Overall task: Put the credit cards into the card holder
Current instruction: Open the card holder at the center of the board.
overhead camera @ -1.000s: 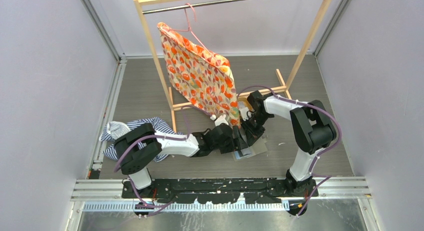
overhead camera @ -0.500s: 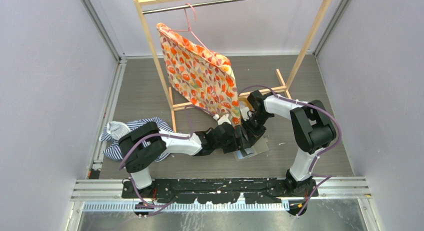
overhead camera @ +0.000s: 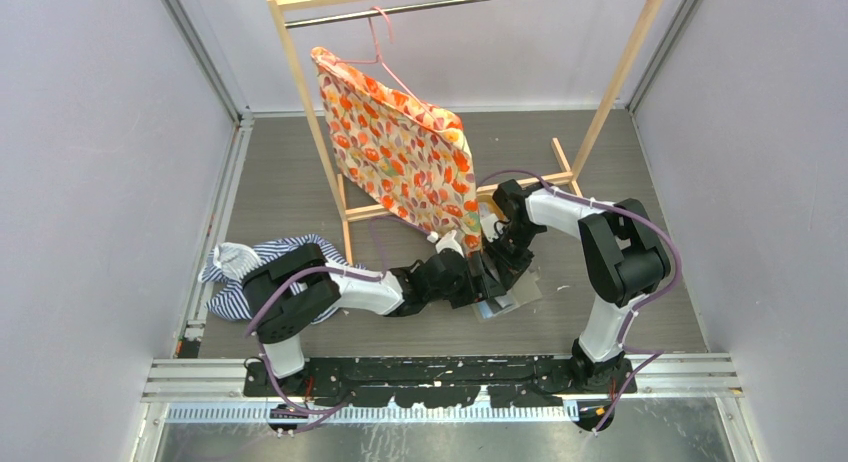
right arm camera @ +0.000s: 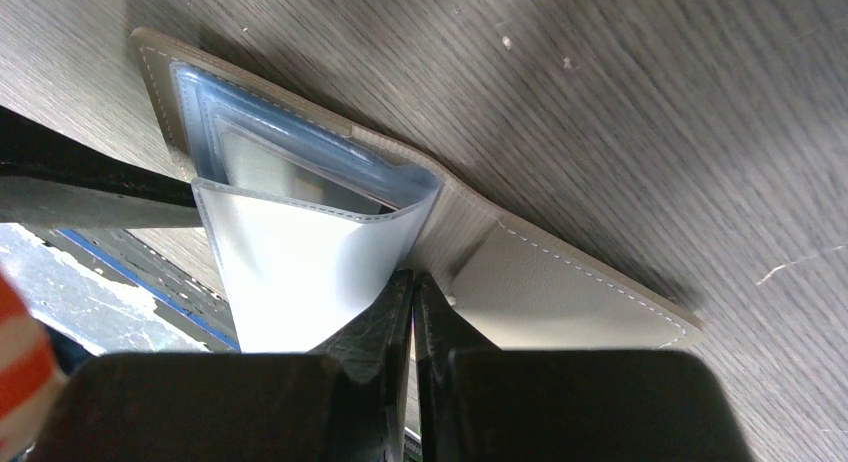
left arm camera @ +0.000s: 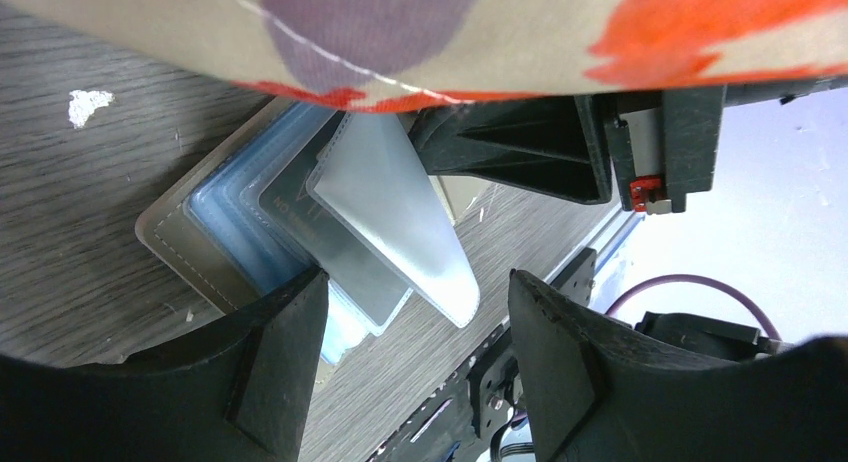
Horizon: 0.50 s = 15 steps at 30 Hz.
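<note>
Pinching a clear sleeve [right arm camera: 300, 272], right tool [right arm camera: 412, 292]; left tool [left arm camera: 415, 287] agape, now nearer card holder [left arm camera: 165, 232].

The grey wood-grain table [overhead camera: 280, 182] carries the open card holder [right arm camera: 560, 292], a wooden rack [overhead camera: 619, 82] and, seemingly, striped cloth [overhead camera: 225, 262].

I count one card holder [right arm camera: 570, 292], open near the middle of the bench, and in it one card [left arm camera: 295, 217] that I can see for sure; its clear sleeves [left arm camera: 400, 212] overlap, so I cannot tell their number. Toward the far edge there is one wooden rack [overhead camera: 302, 102] with one hanger [overhead camera: 383, 52] and one orange patterned cloth [overhead camera: 400, 152], and near the left edge one heap of striped cloth [overhead camera: 240, 277]. Of my own I count two: my left gripper [left arm camera: 415, 322] and my right gripper [right arm camera: 412, 302].
</note>
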Available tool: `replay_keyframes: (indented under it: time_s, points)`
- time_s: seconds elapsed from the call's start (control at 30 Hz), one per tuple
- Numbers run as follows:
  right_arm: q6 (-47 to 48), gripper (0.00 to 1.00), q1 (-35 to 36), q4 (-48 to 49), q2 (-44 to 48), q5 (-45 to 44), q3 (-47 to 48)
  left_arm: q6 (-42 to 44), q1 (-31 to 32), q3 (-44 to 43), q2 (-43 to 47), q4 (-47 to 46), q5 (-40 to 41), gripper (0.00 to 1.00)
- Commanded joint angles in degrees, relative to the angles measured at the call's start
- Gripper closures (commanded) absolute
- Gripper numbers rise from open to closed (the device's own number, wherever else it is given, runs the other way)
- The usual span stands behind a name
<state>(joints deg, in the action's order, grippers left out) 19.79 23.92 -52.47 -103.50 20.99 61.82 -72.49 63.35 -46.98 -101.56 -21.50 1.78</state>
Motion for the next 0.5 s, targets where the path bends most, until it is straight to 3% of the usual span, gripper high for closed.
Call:
replay_keyframes:
  time_s: [0.0,0.47]
  points:
    - [-0.3,0.89,1.9,-0.1,-0.5,8.4,1.0,-1.2,-0.3,1.1,0.0,-15.6,3.2,0.33]
    - [-0.7,0.89,1.9,-1.1,-0.2,15.0,2.2,-2.3,0.1,4.7,2.9,-24.3,5.4,0.34]
